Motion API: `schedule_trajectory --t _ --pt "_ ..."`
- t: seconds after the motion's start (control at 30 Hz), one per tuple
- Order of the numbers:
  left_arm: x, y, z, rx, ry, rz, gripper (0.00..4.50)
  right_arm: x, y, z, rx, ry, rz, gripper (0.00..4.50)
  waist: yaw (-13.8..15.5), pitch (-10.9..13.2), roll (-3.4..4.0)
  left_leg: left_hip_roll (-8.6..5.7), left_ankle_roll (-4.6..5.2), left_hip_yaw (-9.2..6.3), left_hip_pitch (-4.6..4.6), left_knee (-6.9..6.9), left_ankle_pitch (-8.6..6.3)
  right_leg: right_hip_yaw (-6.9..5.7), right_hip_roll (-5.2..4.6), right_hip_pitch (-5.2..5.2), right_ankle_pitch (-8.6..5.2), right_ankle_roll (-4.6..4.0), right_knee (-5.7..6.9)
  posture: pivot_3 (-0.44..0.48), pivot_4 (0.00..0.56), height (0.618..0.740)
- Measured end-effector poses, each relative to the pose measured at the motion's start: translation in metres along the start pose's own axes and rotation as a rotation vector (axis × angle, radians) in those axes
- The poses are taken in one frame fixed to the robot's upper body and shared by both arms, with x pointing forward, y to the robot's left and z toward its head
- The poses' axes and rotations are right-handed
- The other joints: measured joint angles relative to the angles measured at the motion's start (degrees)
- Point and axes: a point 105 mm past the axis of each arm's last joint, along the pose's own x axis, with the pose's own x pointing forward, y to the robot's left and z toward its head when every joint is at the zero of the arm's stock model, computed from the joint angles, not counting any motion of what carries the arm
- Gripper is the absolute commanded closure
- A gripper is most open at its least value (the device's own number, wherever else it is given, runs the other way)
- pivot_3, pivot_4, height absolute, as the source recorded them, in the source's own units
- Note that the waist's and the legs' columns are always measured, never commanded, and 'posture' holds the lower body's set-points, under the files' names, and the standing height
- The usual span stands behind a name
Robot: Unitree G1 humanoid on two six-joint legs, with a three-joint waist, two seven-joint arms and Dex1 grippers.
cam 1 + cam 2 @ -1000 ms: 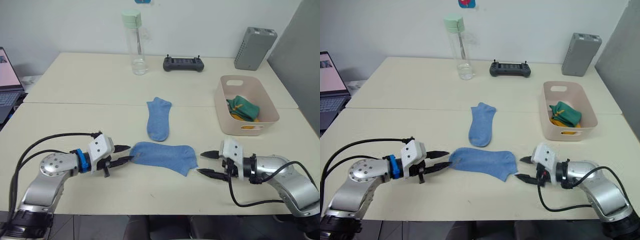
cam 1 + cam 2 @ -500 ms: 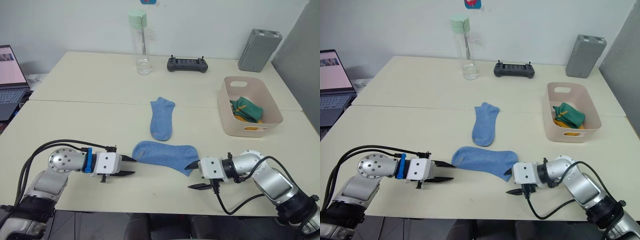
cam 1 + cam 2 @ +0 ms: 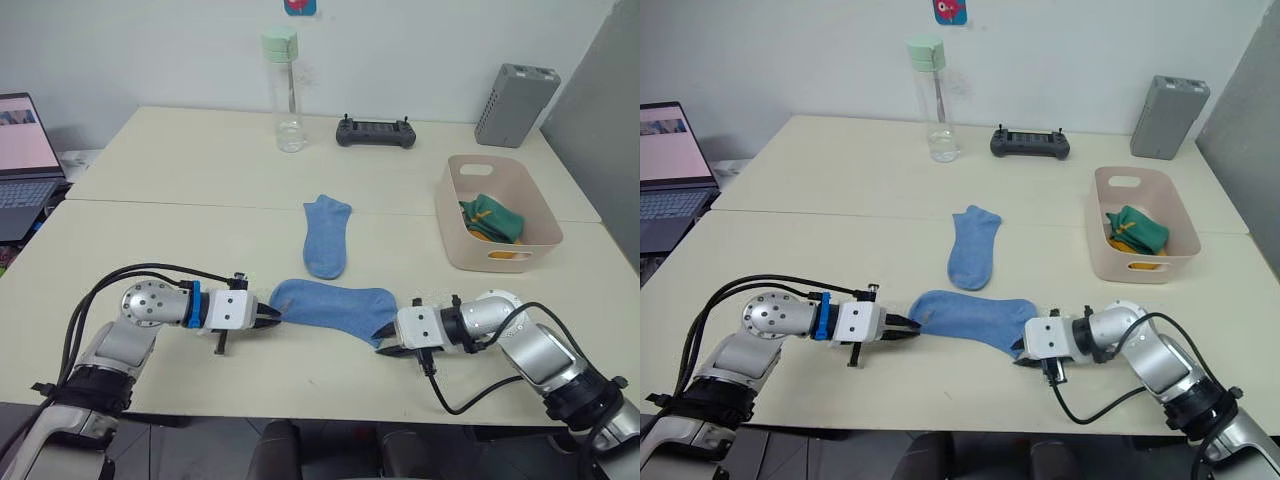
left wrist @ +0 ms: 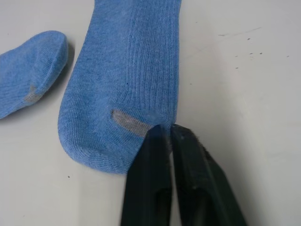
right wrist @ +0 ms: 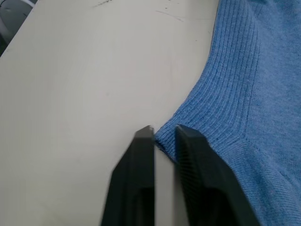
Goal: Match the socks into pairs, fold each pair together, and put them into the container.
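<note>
Step in hand: gripping the near blue sock (image 3: pixel 333 304), lying flat on the table (image 3: pixel 150 230). Left gripper (image 4: pixel 167 133) fingers pinch its toe edge; right gripper (image 5: pixel 162 133) fingers nip its cuff corner. Next move probably calls for lifting it and drawing it toward the near table edge.

My table (image 3: pixel 160 160) is pale cream w/ a seam across the middle. Nearest me a blue sock (image 3: pixel 330 305) lies flat, crosswise; a 2nd blue sock (image 3: pixel 325 234) lies just beyond it, pointing away. Pink container (image 3: pixel 497 250) sits to my right. Along the far edge: clear bottle (image 3: pixel 286 92) w/ green cap, black controller (image 3: pixel 375 131), grey box (image 3: pixel 514 91). Laptop (image 3: pixel 27 155) far left.
</note>
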Motion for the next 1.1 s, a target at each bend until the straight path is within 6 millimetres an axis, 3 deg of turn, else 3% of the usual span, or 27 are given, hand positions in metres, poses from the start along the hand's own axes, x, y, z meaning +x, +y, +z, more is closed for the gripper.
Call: schedule_trajectory --t 0.27,0.4,0.63,0.73,0.83,0.93,1.1 --pt "0.002 0.001 0.001 -0.052 -0.026 0.01 4.5 -0.004 -0.007 0.001 0.016 -0.002 -0.024 4.48 0.5 0.0 0.01 0.0 0.02 -0.01 -0.01 0.0 0.01 -0.03 0.01 0.04 -0.02 -0.03 0.0 0.0 0.15 0.74" --pt "-0.002 -0.01 0.006 -0.17 -0.053 0.005 4.5 -0.015 -0.014 0.011 0.077 -0.057 -0.057 4.48 0.3 0.0 0.03 0.02 0.01 0.0 -0.09 -0.04 0.0 -0.03 0.0 -0.02 0.01 0.05 -0.01 0.0 0.15 0.74" --pt "-0.039 -0.041 0.051 -0.309 -0.1 -0.087 4.5 -0.054 0.013 0.055 0.288 -0.224 0.044 4.48 0.2 0.0 0.05 0.05 0.01 -0.15 -0.08 -0.54 -0.01 -0.22 0.0 -0.1 -0.13 -0.04 -0.02 0.0 0.15 0.74" --pt "-0.049 -0.066 0.074 -0.486 -0.151 -0.18 4.5 -0.065 0.029 0.08 0.456 -0.341 0.134 4.48 -0.2 0.1 0.03 0.1 0.0 -0.16 -0.07 -0.6 -0.01 -0.24 -0.01 -0.1 -0.19 -0.05 -0.04 0.0 0.15 0.74" --pt "-0.057 -0.081 0.09 -0.633 -0.176 -0.255 4.5 -0.069 0.041 0.09 0.587 -0.384 0.206 4.48 -0.4 0.1 0.02 0.08 0.01 -0.14 -0.02 -0.59 -0.01 -0.25 -0.06 -0.1 -0.38 -0.37 -0.06 0.0 0.15 0.74" --pt "-0.055 -0.087 0.083 -0.688 -0.141 -0.249 4.5 -0.061 0.048 0.086 0.663 -0.392 0.216 4.48 -0.4 0.1 0.02 0.07 0.0 -0.12 0.04 -0.53 -0.01 -0.21 -0.07 -0.38 -0.38 -0.36 -0.09 0.0 0.15 0.74" --pt "-0.041 -0.072 0.052 -0.678 -0.071 -0.148 4.5 -0.043 0.032 0.051 0.695 -0.313 0.092 4.48 -0.4 0.1 -0.01 -0.02 0.0 0.12 -0.02 -0.45 -0.01 -0.02 -0.2 -0.54 -0.38 -0.36 -0.19 0.0 0.15 0.74"
